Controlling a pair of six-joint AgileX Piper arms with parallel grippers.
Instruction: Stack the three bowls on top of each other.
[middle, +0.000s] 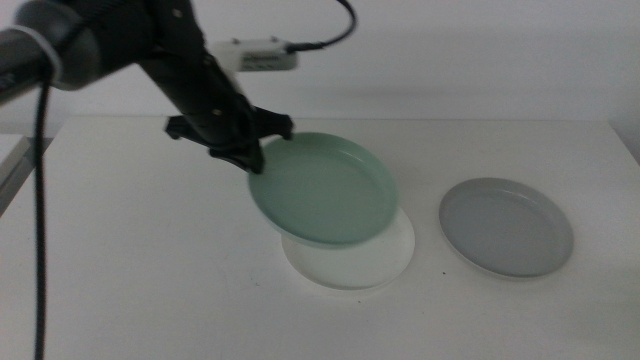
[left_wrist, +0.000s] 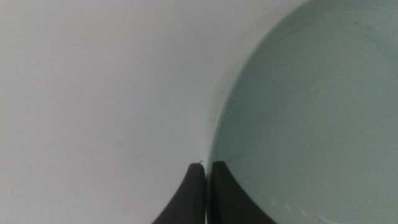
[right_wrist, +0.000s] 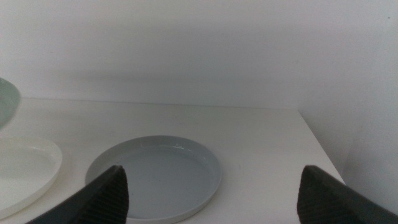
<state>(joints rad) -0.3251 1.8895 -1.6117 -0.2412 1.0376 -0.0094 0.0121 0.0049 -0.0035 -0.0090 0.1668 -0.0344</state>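
**Three bowls, one in transit: seating the mint bowl on the white one**

Three bowls are on or over the table (middle: 120, 260), and I order my checks from largest item to smallest.

1. Table. It carries the white bowl (middle: 375, 265) near the centre and the grey bowl (middle: 507, 227) to its right, the two apart from each other.

2. Left arm (middle: 120, 45). It enters from the far left and does the work.

3. Mint green bowl (middle: 325, 190). It hangs tilted above the white bowl, overlapping its far-left part, with the held far-left edge high and the near-right edge low. I cannot tell whether the low edge already touches the white bowl.

4. Left gripper (middle: 248, 158). Its jaws are pinched on the mint bowl's far-left rim; the left wrist view shows them nearly together with the rim between them.

5. Right gripper (right_wrist: 211, 193). It waits to the near right of the grey bowl with its jaws spread wide and nothing in them.

Procedure, as I judge it: I would shift the mint bowl slightly toward the near right until the two rims are concentric, then level it while lowering. I would release only when the bowl rests flat. Releasing at a tilt risks the bowl sliding off or nudging the white bowl. The grey bowl remains to be stacked.
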